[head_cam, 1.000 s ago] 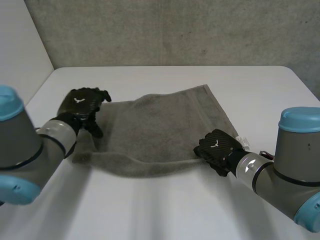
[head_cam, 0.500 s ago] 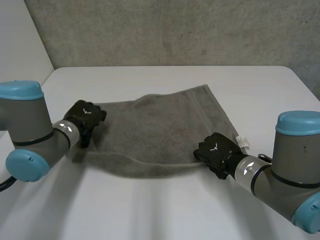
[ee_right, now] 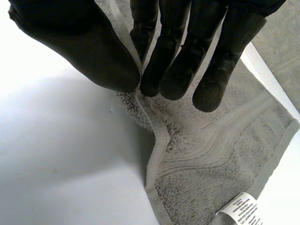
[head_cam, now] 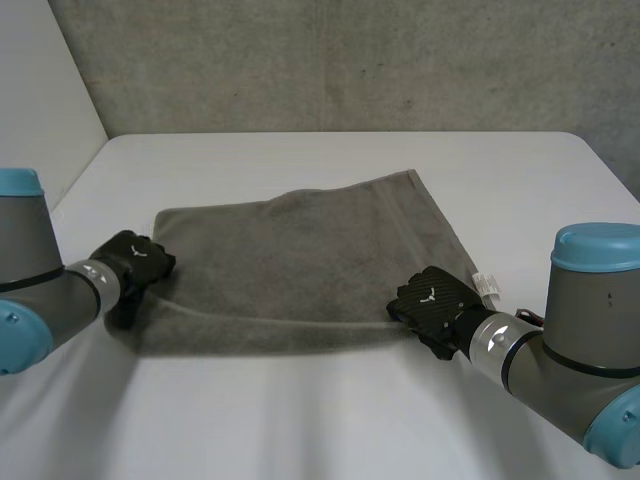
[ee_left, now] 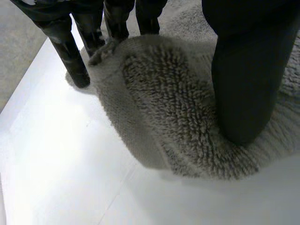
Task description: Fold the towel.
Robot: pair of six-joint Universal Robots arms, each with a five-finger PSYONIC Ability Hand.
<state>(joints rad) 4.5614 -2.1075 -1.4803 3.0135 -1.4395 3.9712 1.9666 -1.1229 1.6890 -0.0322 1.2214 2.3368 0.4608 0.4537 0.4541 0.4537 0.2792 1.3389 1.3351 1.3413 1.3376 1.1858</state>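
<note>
Between my left hand (head_cam: 135,265) and my right hand (head_cam: 432,300): the towel (head_cam: 300,260) lies spread on the white table (head_cam: 520,170), a single layer, not yet folded.
Left grip: closed on the corner. My thumb (ee_left: 248,75) presses into the pile, my fingers (ee_left: 70,51) stand behind the rolled-over edge, and the cloth is pinched between them.
Right grip: closed on the other corner on my side. The hem runs up between my thumb (ee_right: 79,42) and the fingers opposite it. A white care label (ee_right: 241,206) sits on the side edge beyond my fingertips.
Handling: I judge it light, soft and limp. The thick terry should grip well and not break, but it will sag between my hands and drag on the table.
Where to hold: at these two corners, on the flat woven hem, which looks firmer than the pile.
Caution: a shallow pinch could let the corner roll out.
</note>
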